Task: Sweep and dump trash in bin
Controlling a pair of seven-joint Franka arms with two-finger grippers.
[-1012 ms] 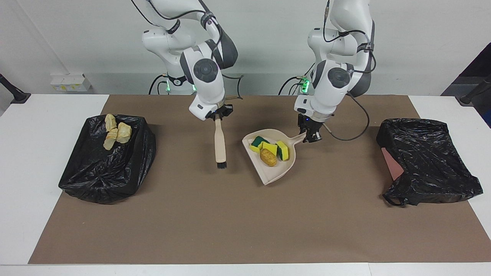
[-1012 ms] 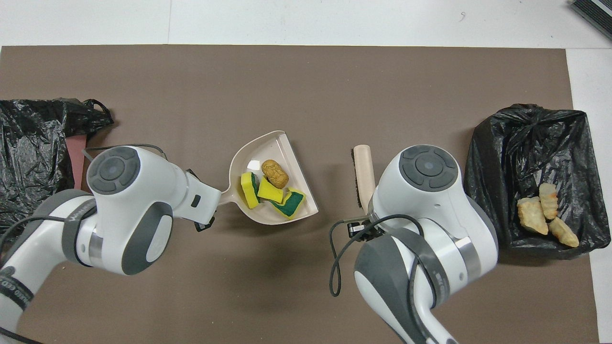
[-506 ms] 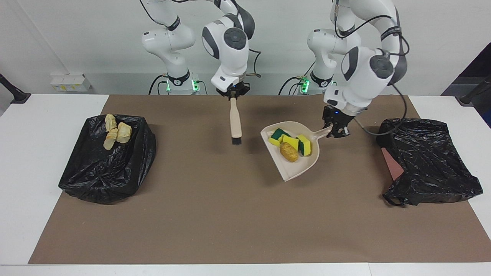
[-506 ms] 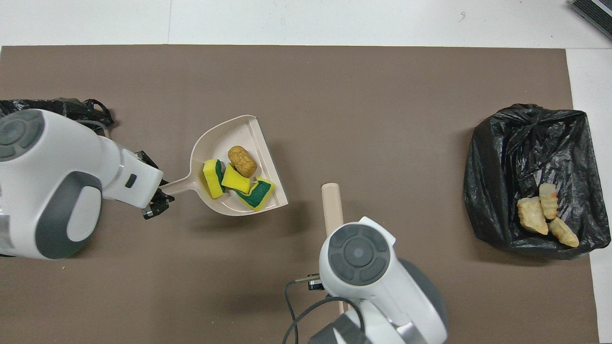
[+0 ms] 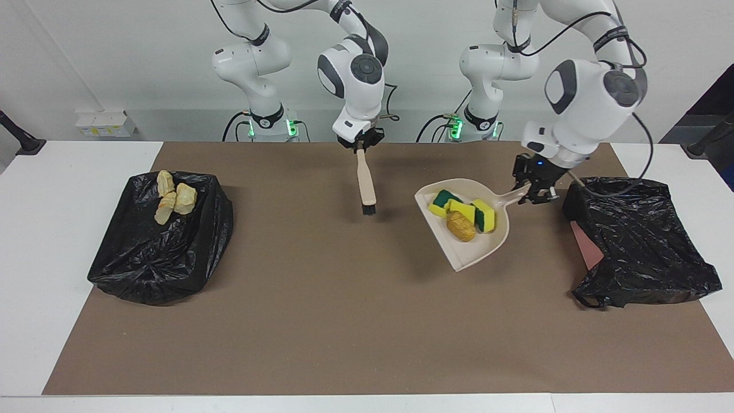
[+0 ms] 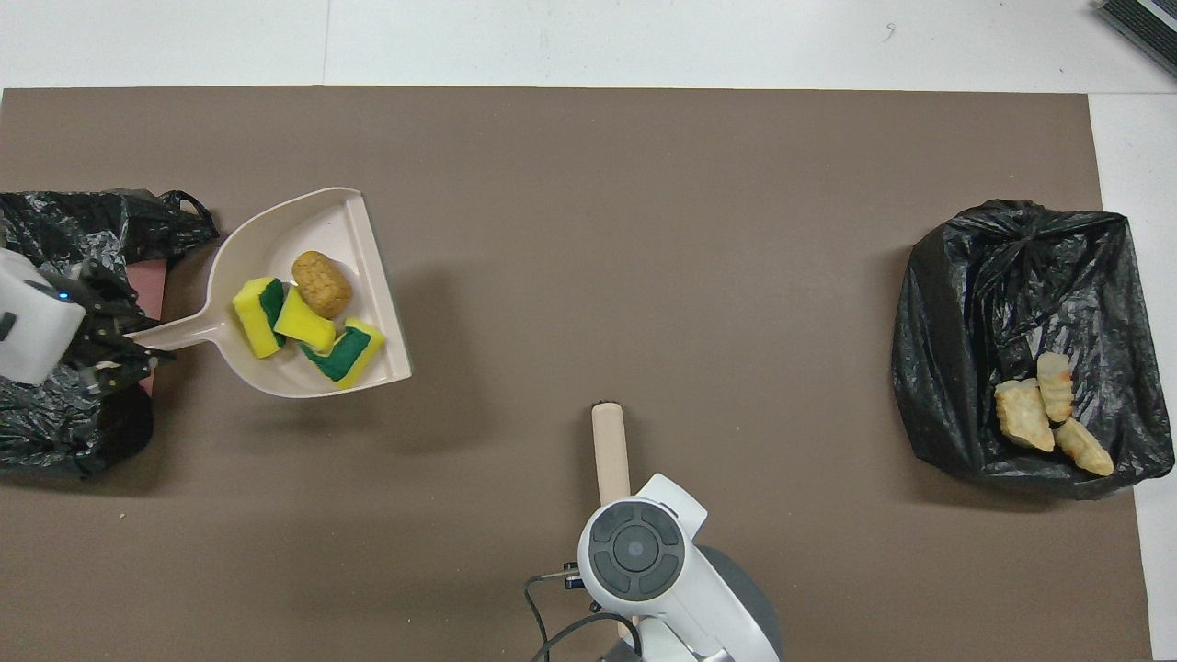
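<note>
Overhead view hides my right gripper under its own wrist; facing, I see the right gripper [image 5: 360, 144] clamped on the brush [image 5: 365, 182], hanging bristles-down. My left gripper [image 5: 533, 192] grips the dustpan [image 5: 476, 250] handle, pan raised beside the black bin bag [image 5: 642, 241] at the left arm's end. Sponge pieces [image 6: 303, 322] and the brown roll [image 6: 322, 284] sit in the pan. Bread chunks [image 6: 1048, 414] lie in the other bag [image 6: 1011, 276]. Bare brown mat [image 5: 344, 321] lies between.

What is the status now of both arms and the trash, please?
Left pincer shut on dustpan handle, raised beside bin. Right pincer shut on brush. Sponge pieces and brown roll in dustpan. Nothing blocking.
</note>
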